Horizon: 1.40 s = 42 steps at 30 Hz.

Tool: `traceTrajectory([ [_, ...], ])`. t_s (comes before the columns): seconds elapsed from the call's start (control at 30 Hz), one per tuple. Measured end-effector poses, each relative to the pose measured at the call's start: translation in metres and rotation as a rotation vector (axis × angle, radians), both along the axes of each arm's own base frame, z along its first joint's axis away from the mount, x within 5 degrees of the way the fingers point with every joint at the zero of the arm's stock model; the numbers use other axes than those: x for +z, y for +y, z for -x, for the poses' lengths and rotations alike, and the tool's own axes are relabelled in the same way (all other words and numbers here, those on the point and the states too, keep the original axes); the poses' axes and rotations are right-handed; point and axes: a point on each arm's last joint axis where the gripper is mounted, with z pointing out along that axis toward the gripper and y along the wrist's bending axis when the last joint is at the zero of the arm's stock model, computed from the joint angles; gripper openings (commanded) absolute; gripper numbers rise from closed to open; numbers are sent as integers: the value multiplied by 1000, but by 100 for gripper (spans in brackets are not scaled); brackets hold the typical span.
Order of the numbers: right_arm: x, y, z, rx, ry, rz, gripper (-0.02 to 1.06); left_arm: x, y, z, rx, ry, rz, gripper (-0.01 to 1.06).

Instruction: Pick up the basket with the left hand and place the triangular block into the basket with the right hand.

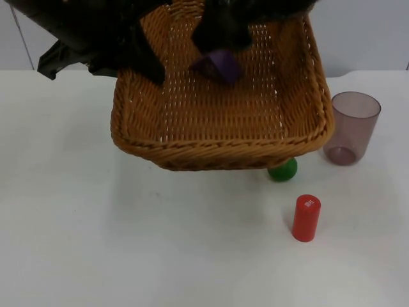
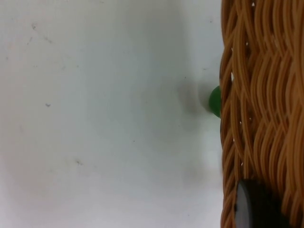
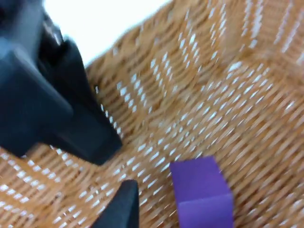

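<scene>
Wicker basket (image 1: 217, 121) hangs above the bench (image 1: 128, 243), its rim gripped by the left gripper (image 1: 144, 64). Right gripper (image 1: 220, 45) is inside it over the purple block (image 1: 220, 66); its fingers are parted, and the block lies free in the basket.

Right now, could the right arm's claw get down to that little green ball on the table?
Probably not directly: the green ball sits partly under the raised basket, held by the left claw, and the right claw is inside it, by the purple block.

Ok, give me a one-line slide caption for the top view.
Left pincer holds the wicker basket off the table while the right pincer is open over the purple block inside.
</scene>
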Motion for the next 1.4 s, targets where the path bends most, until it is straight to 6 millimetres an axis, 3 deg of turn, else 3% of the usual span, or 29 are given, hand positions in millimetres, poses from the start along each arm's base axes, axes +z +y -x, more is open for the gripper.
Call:
traceTrajectory([
  [0.1, 30, -9, 14, 3, -42, -36, 105, 0, 0, 0, 0, 0, 0, 0],
  [0.13, 30, -9, 14, 3, -42, -36, 105, 0, 0, 0, 0, 0, 0, 0],
  [0.23, 68, -23, 33, -22, -89, -117, 105, 0, 0, 0, 0, 0, 0, 0],
  [0.4, 97, -46, 43, -88, -123, -198, 105, 0, 0, 0, 0, 0, 0, 0],
  [0.53, 129, -98, 54, -231, -141, -262, 105, 0, 0, 0, -1, 1, 0, 0],
  [0.57, 129, -98, 54, -231, -141, -262, 105, 0, 0, 0, -1, 1, 0, 0],
  [0.67, 142, -135, 62, -320, -143, -248, 105, 0, 0, 0, -1, 1, 0, 0],
  [0.7, 142, -135, 62, -320, -143, -248, 105, 0, 0, 0, -1, 1, 0, 0],
  [0.83, 151, -187, 72, -478, -158, -191, 105, 0, 0, 0, -1, 1, 0, 0],
  [0.87, 151, -187, 72, -478, -158, -191, 105, 0, 0, 0, -1, 1, 0, 0],
  [1.0, 150, -218, 78, -585, -120, -150, 105, 0, 0, 0, 3, -4, 0, 0],
  [1.23, 148, -224, 81, -607, -91, -131, 105, 0, 3, -4, 29, -36, -34, 0],
  [1.4, 148, -224, 81, -605, -87, -127, 105, -13, 7, -8, 29, -26, -106, 0],
])
